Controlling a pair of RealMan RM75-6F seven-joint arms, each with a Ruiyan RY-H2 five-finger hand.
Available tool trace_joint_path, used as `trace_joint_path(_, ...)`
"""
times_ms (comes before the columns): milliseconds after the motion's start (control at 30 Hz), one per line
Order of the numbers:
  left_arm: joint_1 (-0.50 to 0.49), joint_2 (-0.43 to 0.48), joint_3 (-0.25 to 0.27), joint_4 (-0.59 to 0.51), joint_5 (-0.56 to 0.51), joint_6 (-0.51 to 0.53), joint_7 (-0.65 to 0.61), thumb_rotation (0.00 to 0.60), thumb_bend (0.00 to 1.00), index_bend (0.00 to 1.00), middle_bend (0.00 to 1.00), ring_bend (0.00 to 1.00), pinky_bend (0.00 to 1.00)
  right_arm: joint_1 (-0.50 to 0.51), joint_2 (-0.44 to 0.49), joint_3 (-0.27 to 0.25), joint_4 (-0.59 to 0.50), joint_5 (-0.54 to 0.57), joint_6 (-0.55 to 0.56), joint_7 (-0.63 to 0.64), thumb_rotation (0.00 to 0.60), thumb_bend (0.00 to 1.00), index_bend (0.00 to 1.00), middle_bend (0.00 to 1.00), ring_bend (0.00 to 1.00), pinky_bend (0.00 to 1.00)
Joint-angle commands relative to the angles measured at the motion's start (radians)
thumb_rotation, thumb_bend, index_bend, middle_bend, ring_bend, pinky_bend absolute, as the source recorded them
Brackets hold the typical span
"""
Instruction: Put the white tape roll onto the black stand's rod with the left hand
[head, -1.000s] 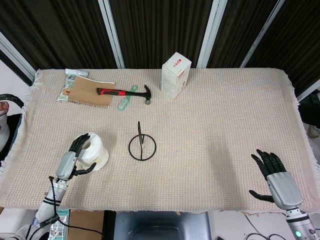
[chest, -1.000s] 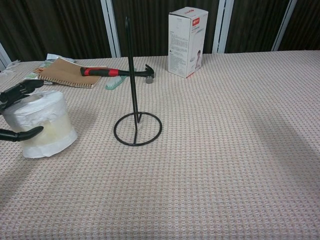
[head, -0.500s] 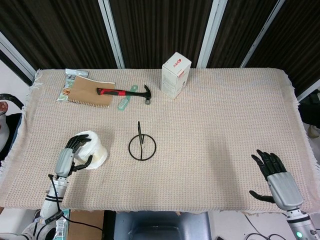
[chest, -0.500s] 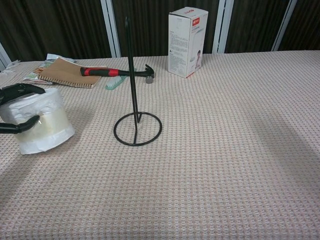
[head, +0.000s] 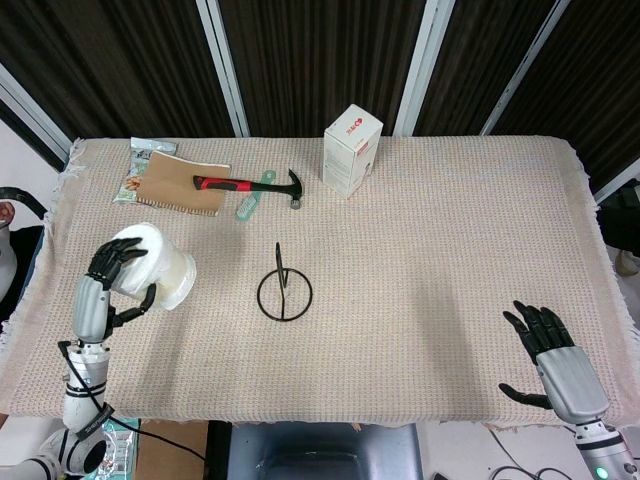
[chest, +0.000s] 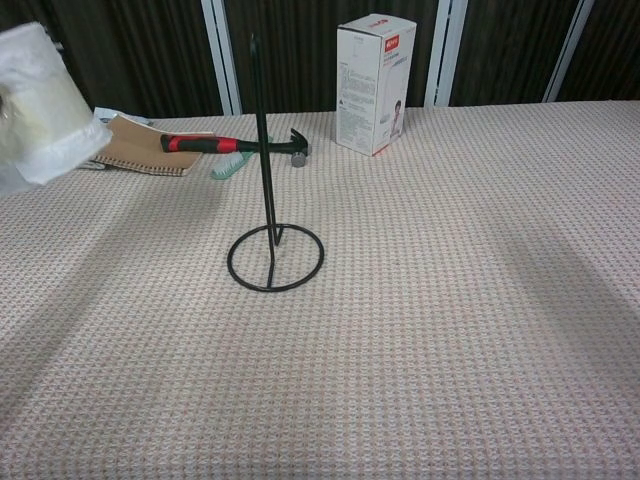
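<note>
My left hand (head: 108, 283) grips the white tape roll (head: 158, 266), lifted off the cloth at the table's left side. In the chest view the roll (chest: 45, 103) hangs tilted high at the left edge, and the hand itself is out of that frame. The black stand (head: 284, 292) sits mid-table, its ring base (chest: 275, 258) flat on the cloth and its thin rod (chest: 262, 140) upright, well to the right of the roll. My right hand (head: 555, 356) rests open at the front right edge, holding nothing.
A red-handled hammer (head: 250, 185) lies on a green brush (head: 252, 199) at the back, beside a brown notebook (head: 182, 182) and a snack packet (head: 133, 170). A white box (head: 351, 149) stands behind the stand. A woven cloth (head: 440, 260) covers the table.
My left hand has closed on the tape roll and raised it off the cloth, tilting it and drawing it up and to the left. The right hand has stayed still.
</note>
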Motion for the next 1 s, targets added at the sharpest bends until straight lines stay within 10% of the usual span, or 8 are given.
trace_joint_path(33,-0.033,0.097,-0.085,-0.178,0.023,0.064,0.035,0.6,0.81,0.65,0.7,0.69,0.97,0.0,0.001,-0.001,0.0,-0.001,0.001,0.003,0.6,0.0,0.0,0.0,0.0,0.0)
trace_joint_path(367,-0.164,0.233,-0.202,-0.621,0.031,-0.047,0.301,0.6,0.81,0.65,0.7,0.69,0.98,0.004,0.006,-0.004,-0.002,-0.003,-0.011,0.007,0.6,0.0,0.0,0.0,0.0,0.0)
trace_joint_path(1000,-0.369,0.04,-0.157,-0.577,0.048,-0.211,0.637,0.6,0.81,0.65,0.7,0.69,0.97,-0.002,0.037,0.004,-0.006,0.01,0.01,0.066,0.6,0.0,0.0,0.0,0.0,0.0)
